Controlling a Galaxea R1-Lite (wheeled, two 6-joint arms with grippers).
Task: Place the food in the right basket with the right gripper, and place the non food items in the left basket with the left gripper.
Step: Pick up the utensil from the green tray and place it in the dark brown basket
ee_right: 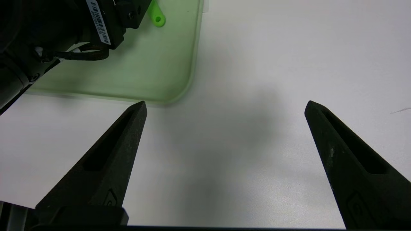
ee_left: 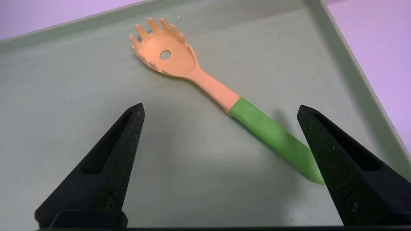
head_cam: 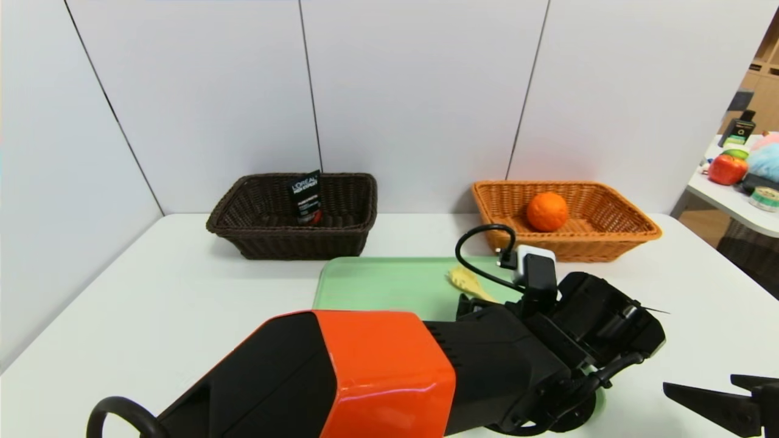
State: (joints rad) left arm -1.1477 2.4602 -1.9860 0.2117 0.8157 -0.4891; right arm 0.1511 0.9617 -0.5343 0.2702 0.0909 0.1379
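So the left gripper (ee_left: 221, 107) is hanging over the green tray (head_cam: 389, 283), jaws wide apart with nothing clamped in them, and the pasta fork (ee_left: 183, 61) is lying on the tray below. In the left wrist view you get its toothed yellow-orange head near the top centre, and the green handle runs diagonally down to the right, its end partly hidden behind one of the jaws. There's bare tray around the head, and the raised tray edge runs along the top and down the right side of that view, with the handle end fairly near it. In the head view the left arm (head_cam: 389, 371) sprawls from the lower left across the bottom centre and covers a good chunk of the tray, so only the fork's head end peeks out right of centre. The right gripper (ee_right: 226, 106) sits at the lower right of the frame over bare white counter (head_cam: 255, 292), just off the tray's corner, jaws also wide apart and empty. Upper left of centre is the dark brown basket (head_cam: 298, 243) with the black L'OREAL tube (head_cam: 306, 198) leaning up past its back rim. Upper right is the orange-tan basket (head_cam: 584, 246) with the orange (head_cam: 547, 212) inside, and there's open counter between the two baskets.
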